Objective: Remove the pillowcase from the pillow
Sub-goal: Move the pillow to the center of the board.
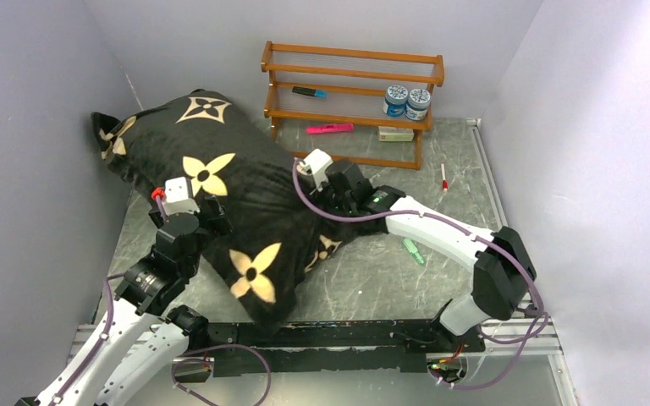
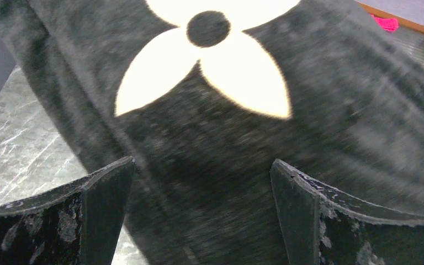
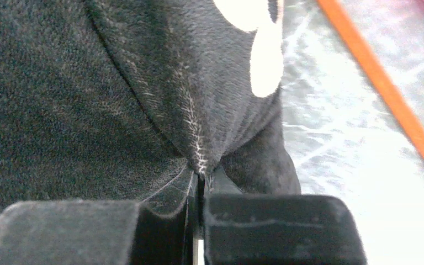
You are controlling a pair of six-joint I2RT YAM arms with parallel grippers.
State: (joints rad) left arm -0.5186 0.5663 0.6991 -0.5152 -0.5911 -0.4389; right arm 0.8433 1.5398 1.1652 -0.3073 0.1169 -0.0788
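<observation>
Cover: the pillowcase (image 1: 220,182) lies slantwise across the left half of the desk (image 1: 389,283), one end up in the far left corner, the other down by the arms' base rail. Black plush, cream flower and star motifs face up.
Pillow: you cannot see it. The cover bulges plump only in its far part and hides whatever fills it.
Left tool: your left tool (image 2: 201,171) stands spread wide, one finger on either side of a ridge of the black plush, just below a cream flower. Its fingertips (image 2: 113,176) look close to the fabric; you cannot tell whether they touch it.
Left arm: it comes up from the near left and reaches over the middle of the cover, on its left side.
Right tool: your right tool (image 3: 199,193) is pressed together on a thin fold of the black fabric. The plush puckers into creases that run down into the nip.
Right arm: it reaches in from the near right, wrist low at the cover's right edge, about midway along it.
Far side: a wooden rack (image 1: 351,57) stands against the back wall, right of the cover's far end. It holds a blue marker (image 1: 309,91), a pink marker (image 1: 330,128), two round jars (image 1: 407,101) and a small box (image 1: 395,134).
Loose on desk: a red and white pen (image 1: 443,176) lies right of the rack; a small green item (image 1: 412,250) lies just near of the right forearm.
</observation>
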